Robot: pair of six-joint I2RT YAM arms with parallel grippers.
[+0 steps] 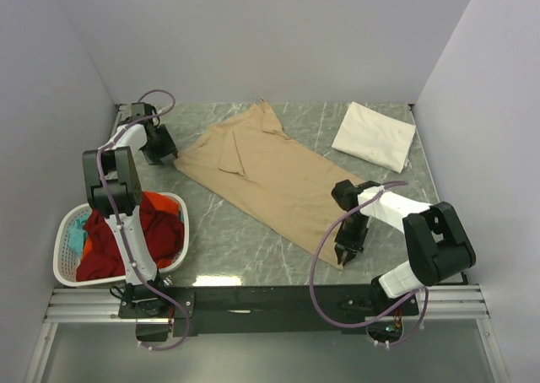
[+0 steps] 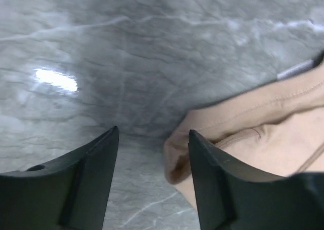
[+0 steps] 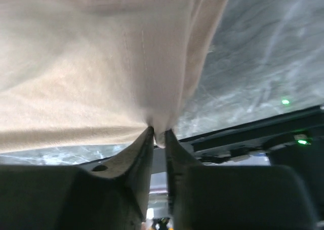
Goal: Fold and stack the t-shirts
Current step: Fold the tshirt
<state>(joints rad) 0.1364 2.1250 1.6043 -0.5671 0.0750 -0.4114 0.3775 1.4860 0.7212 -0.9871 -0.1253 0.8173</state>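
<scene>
Tan t-shirt (image 1: 261, 176) is lying spread diagonally on the marble table (image 1: 221, 235). I'm pinching its near hem with the right gripper (image 3: 158, 135), fingers clamped on cloth. The left gripper (image 2: 152, 135) is hovering by the shirt's left corner, fingers apart. I judge a fold is starting; next, the left must close on that corner. The cream t-shirt (image 1: 374, 135) is lying folded far right. The white basket (image 1: 61, 252) is holding red, orange and teal shirts (image 1: 156, 223).
</scene>
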